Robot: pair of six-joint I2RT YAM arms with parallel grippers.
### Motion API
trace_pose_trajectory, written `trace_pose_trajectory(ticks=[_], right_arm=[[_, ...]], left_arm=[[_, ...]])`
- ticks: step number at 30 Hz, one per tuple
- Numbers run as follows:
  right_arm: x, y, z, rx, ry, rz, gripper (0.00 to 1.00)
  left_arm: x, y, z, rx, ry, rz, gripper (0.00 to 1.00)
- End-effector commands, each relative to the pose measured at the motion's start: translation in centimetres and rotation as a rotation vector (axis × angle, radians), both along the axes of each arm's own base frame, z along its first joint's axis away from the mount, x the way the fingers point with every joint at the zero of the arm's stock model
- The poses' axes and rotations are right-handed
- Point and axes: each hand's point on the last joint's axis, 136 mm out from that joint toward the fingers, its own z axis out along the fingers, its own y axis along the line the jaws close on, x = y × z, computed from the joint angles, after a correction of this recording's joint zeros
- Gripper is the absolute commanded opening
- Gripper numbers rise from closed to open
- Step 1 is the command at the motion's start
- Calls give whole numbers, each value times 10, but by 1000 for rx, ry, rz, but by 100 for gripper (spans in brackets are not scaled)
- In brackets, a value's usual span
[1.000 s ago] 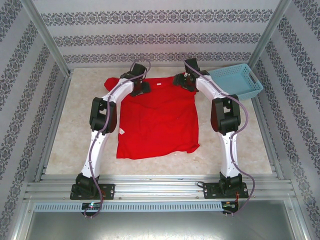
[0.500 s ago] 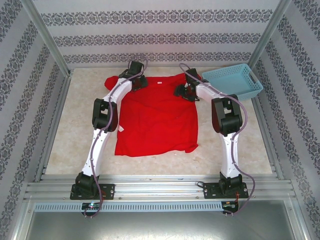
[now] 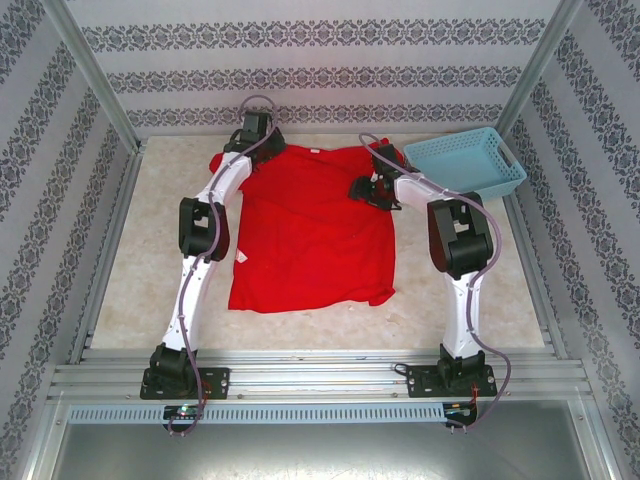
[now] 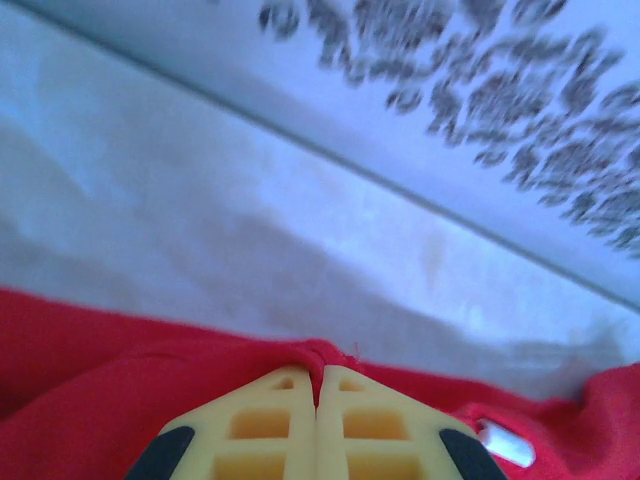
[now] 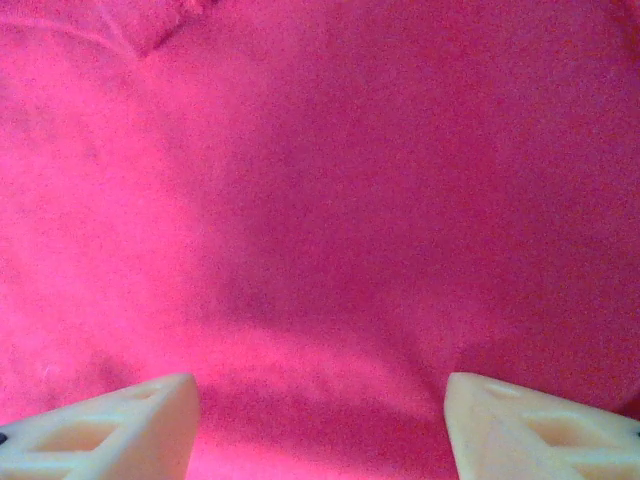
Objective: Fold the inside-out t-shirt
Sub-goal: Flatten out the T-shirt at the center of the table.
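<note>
The inside-out t-shirt [image 3: 310, 230] is bright red and lies spread flat on the pale table [image 3: 160, 240], collar toward the back wall. My left gripper [image 3: 257, 142] is at the shirt's far left shoulder. In the left wrist view the left gripper [image 4: 320, 368] is shut, and a pinch of the shirt's red edge [image 4: 150, 370] bunches between its yellow fingertips. A white label [image 4: 500, 441] shows to the right. My right gripper [image 3: 363, 188] hovers over the shirt's far right shoulder. In the right wrist view the right gripper [image 5: 320, 400] is open, with flat red fabric [image 5: 330, 200] below it.
A light blue plastic basket [image 3: 470, 183] stands at the back right corner, close to the right arm's elbow. The patterned back wall [image 4: 480, 90] rises just beyond the left gripper. Metal frame posts and rails border the table at the left, right and front.
The left gripper has shut on the shirt's far edge and moved toward the back wall. The shirt's upper part has shifted back with it. The right gripper stayed open and drew slightly nearer.
</note>
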Motion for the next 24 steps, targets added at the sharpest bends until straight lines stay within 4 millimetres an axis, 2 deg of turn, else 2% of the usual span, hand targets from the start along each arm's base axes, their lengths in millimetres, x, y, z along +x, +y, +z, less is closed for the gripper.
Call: trace_pose_trajectory(ticks=[1,3,4,7,9,11,13,16,17,20,24], right_arm=[[-15,2,11,-21,-4,21,67],[-20,1,16,-30,-12,27,67],[-24,-1,19,-36,-16,29,67],[-38,-2,28,-66,-23,49,67],[-52,-4,34,-97,-23,64,67],[-68,-4,39,-124,-19,82,67],[-86,-5,45,-164,-22,98,68],[-117,-5,46,-199,0,126,68],[-127,-5,45,-202,10,131,68],[-160,-2,36,-198,45,141,68],[-201,3,18,-207,99,168,68]], left_arm=[[25,15,35,-38,-150,52,8],[27,13,38,-39,-165,29,30],[26,11,40,-40,-165,8,36],[14,4,53,-31,-135,-45,45],[-2,3,60,-2,-75,-70,55],[-27,8,62,64,27,-64,61],[-59,14,56,138,140,-59,66],[-106,13,49,196,220,-69,70],[-120,11,50,199,212,-73,72],[-172,11,36,184,221,-62,74],[-245,6,7,196,280,-89,74]])
